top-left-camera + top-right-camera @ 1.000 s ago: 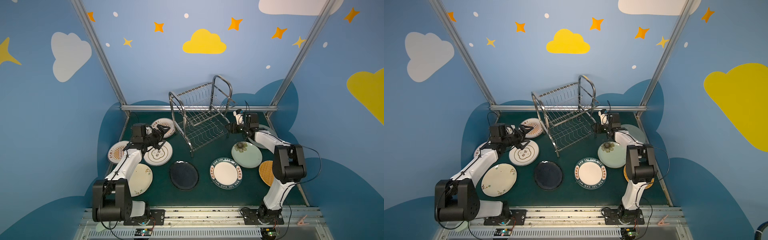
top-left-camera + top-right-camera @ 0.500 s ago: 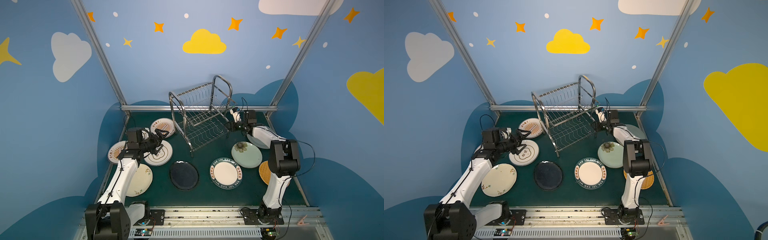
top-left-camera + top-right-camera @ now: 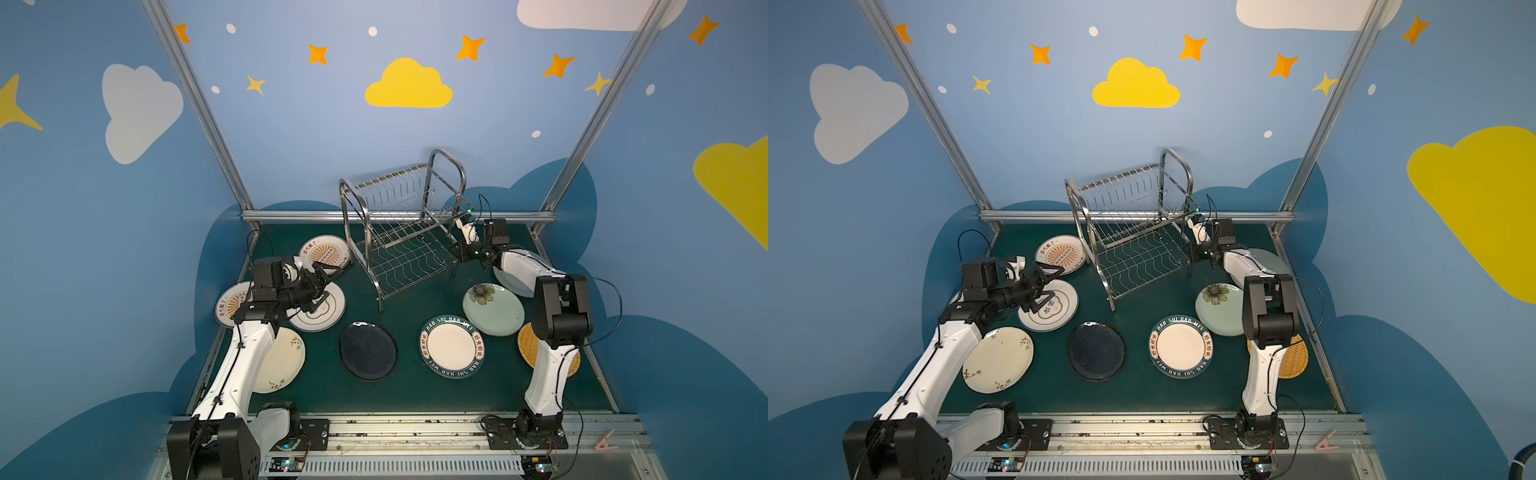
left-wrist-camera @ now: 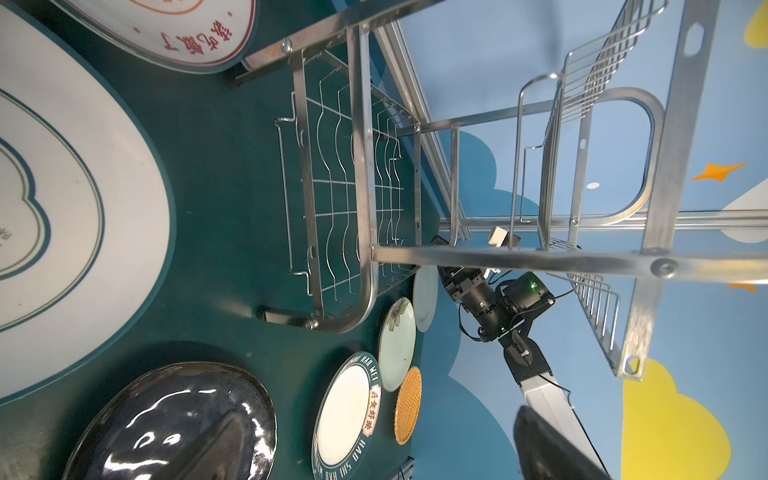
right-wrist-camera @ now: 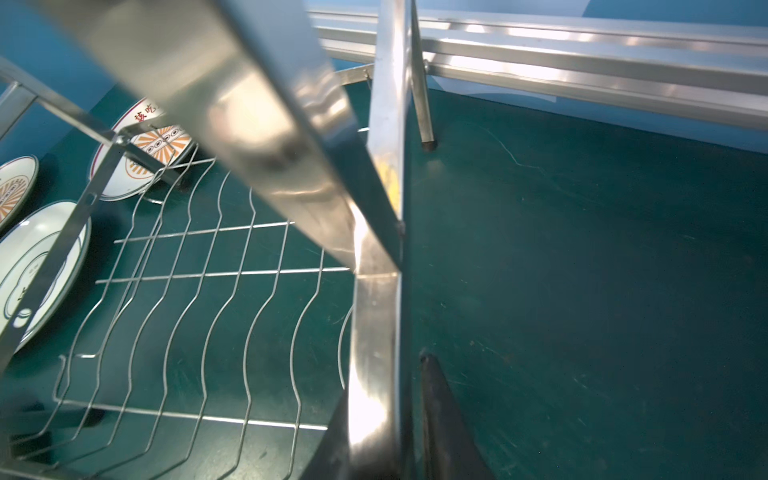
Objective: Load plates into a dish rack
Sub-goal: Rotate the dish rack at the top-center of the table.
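Note:
The steel dish rack (image 3: pixel 399 232) stands at the back of the mat with both shelves bare. My right gripper (image 3: pixel 456 252) sits at its near right leg. In the right wrist view the dark fingers (image 5: pixel 436 407) flank that upright post (image 5: pixel 374 332), shut on it. My left gripper (image 3: pixel 328 284) hangs open over the green-ringed white plate (image 3: pixel 328 313), holding nothing. Flat on the mat lie two sunburst plates (image 3: pixel 324 253) (image 3: pixel 226 307), a cream sprig plate (image 3: pixel 284 361), a black plate (image 3: pixel 368 351), a green-lettered plate (image 3: pixel 451 347), a pale green flower plate (image 3: pixel 494 309) and an orange woven plate (image 3: pixel 524 345).
A further pale plate (image 3: pixel 505 278) lies partly under my right forearm. A metal rail (image 3: pixel 291 215) and blue walls close the back and sides. The arm bases (image 3: pixel 291 428) sit on the front rail. A clothes peg (image 3: pixel 604 440) lies outside at the front right.
My right gripper has moved in at the rack's leg and its jaws have closed round the post. My left arm has drawn back a little toward the front, with its open gripper still over the green-ringed plate.

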